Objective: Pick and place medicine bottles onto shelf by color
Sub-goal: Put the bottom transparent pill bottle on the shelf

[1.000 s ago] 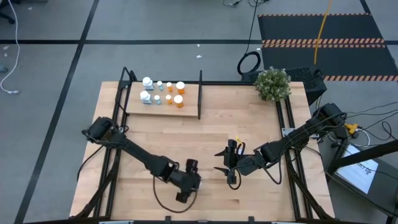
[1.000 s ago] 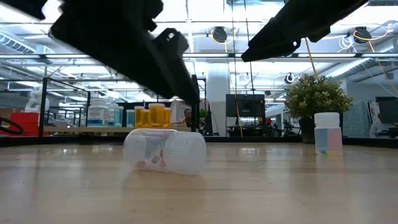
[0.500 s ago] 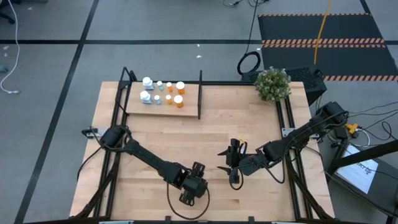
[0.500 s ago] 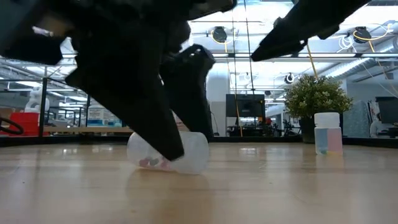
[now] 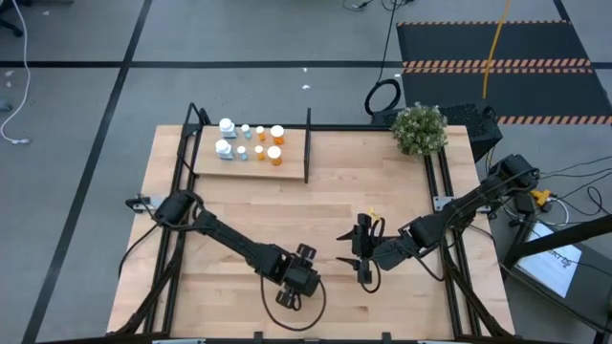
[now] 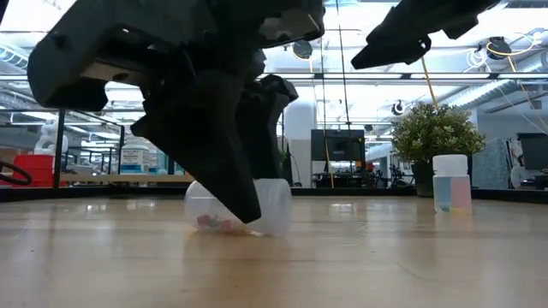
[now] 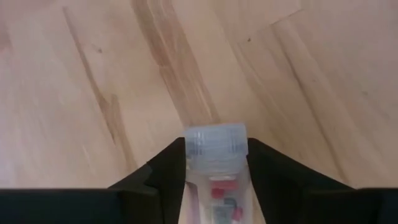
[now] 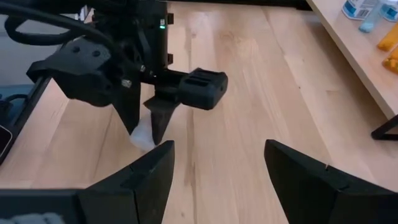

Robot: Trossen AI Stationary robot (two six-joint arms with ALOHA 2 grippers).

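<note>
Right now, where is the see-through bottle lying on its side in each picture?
High view: hidden under the left gripper, near the table's front edge.
Low view: centre, bottle behind the dark fingers.
Left wrist view: bottom centre, between the fingers.
Right wrist view: left of middle.
Shared landmark: the left gripper.

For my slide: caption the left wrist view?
Left gripper straddles a clear bottle lying on the wooden tabletop.

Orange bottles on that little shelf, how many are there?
4 orange bottles, all on the shelf beside the black divider: two at the back, two in front. None seems hidden from above.
</note>
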